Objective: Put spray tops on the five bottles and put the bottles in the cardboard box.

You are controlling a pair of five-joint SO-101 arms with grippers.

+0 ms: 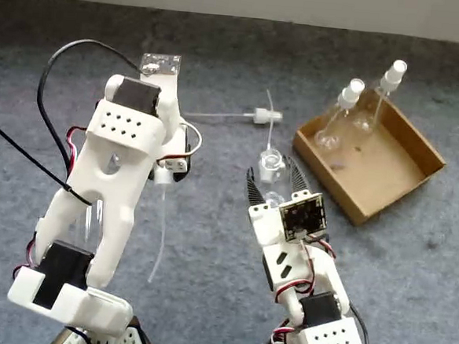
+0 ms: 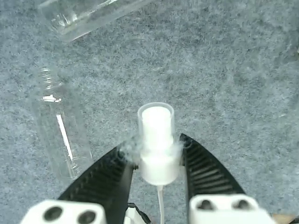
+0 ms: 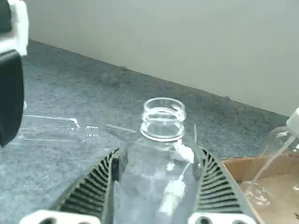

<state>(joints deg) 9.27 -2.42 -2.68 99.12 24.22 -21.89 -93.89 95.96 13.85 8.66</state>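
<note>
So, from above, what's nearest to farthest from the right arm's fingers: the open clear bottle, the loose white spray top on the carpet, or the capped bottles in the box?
1. Open clear plastic bottle: held by the fingers of the right gripper.
2. Loose white spray top: lying just beyond that bottle.
3. Two capped clear bottles: leaning in the brown cardboard box, farthest.

No legible txt anywhere.

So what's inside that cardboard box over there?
Inside the cardboard box are two clear bottles, one beside the other. Each has a white spray top and stands tilted against a wall. The near wall may hide a strip of floor.
</note>
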